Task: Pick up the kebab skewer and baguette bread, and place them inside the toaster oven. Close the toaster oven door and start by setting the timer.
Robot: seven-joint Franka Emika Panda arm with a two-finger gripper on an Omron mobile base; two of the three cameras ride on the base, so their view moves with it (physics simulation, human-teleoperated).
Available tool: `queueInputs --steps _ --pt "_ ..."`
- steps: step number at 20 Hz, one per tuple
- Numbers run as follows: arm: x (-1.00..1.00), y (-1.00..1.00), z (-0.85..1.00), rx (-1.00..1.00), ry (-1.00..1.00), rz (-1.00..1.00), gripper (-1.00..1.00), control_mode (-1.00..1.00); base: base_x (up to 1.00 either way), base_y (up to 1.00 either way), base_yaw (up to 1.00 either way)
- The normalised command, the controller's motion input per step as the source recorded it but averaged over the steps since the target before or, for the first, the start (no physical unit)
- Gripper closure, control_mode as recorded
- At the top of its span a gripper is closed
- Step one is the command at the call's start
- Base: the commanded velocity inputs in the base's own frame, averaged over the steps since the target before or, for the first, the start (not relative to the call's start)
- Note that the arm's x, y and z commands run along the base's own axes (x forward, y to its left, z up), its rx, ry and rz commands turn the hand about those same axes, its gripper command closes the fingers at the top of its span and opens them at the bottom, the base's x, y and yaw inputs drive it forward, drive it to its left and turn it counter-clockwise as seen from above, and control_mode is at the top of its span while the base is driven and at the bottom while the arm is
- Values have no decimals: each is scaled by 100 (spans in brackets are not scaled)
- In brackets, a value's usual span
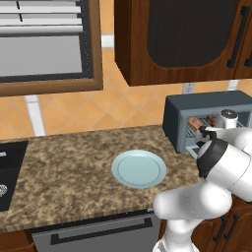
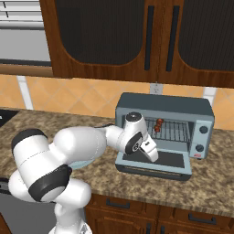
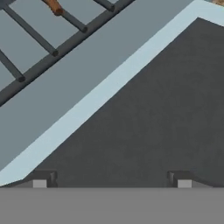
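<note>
Over the lowered toaster oven door (image 2: 171, 159), jaws (image 3: 111, 178) wide apart, kebab skewer (image 2: 158, 124) on the rack behind.

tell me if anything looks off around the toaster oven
Nothing stands out. The toaster oven sits square on the counter, its door folded down flat, the kebab skewer on the rack inside, and the open end effector over the door.
</note>
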Motion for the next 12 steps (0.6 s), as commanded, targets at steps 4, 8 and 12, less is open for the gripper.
queueInputs --steps 4,8,12 --pt "10 -2 1 0 0 -10 -100 -100 0 0 0" --pt "0 0 0 0 0 -8 -100 -100 0 0 0" --pt "-17 -1 0 0 0 -6 -100 -100 0 0 0"
